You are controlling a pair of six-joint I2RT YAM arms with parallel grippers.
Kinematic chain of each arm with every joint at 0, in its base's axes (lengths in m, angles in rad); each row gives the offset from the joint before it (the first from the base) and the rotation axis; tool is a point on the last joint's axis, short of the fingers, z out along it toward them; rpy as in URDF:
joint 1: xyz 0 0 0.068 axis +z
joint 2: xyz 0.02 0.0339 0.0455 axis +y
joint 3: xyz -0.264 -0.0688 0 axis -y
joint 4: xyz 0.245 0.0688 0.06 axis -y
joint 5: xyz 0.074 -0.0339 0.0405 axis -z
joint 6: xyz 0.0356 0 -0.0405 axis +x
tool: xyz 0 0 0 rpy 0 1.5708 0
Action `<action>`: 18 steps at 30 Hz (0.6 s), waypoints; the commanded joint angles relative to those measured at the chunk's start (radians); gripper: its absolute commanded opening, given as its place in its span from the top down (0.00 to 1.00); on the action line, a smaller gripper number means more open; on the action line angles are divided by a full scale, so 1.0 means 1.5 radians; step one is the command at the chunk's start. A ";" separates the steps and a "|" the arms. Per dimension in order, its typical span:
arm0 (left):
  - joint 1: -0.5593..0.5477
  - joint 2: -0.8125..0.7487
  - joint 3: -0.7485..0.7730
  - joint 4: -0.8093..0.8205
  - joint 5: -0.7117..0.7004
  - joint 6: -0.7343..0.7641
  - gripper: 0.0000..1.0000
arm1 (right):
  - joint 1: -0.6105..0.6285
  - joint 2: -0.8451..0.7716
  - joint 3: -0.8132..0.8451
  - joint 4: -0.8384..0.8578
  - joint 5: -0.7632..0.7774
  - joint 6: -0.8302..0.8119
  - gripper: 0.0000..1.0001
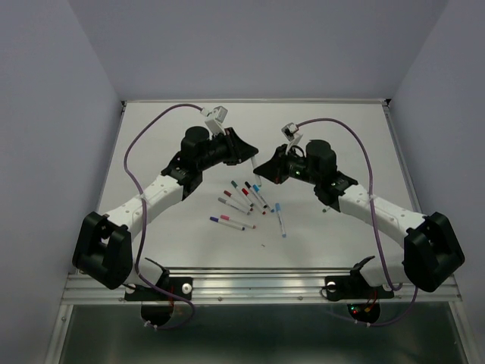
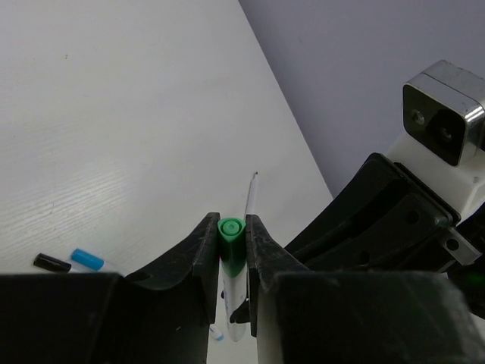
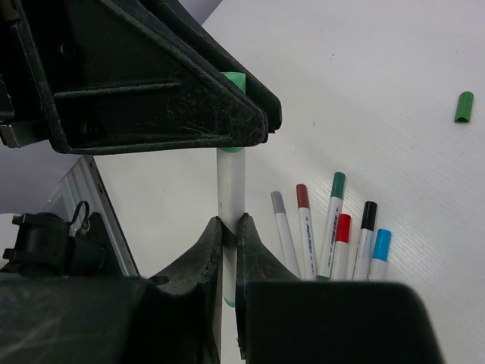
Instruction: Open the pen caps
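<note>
A white pen barrel hangs in the air between both grippers. My left gripper is shut on its green pen cap, which still sits on the barrel. My right gripper is shut on the barrel lower down, with the left gripper's fingers right above it around the green cap. From above, the left gripper and right gripper meet nose to nose over mid-table. A loose green cap lies alone on the table.
Several capped pens lie in a loose cluster on the white table, with a purple-capped pen and a blue-capped pen nearer the front rail. In the right wrist view they show grey, dark red, green, red, black and blue caps.
</note>
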 commanded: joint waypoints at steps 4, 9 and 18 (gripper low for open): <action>-0.009 -0.029 0.017 0.026 -0.073 -0.005 1.00 | 0.001 0.018 0.036 -0.067 -0.083 -0.079 0.99; -0.008 0.005 0.072 0.031 -0.179 0.015 1.00 | 0.038 0.020 -0.035 -0.112 -0.126 -0.072 0.99; 0.038 0.070 0.193 0.054 -0.266 0.006 1.00 | 0.146 -0.041 -0.155 -0.111 -0.144 0.003 0.99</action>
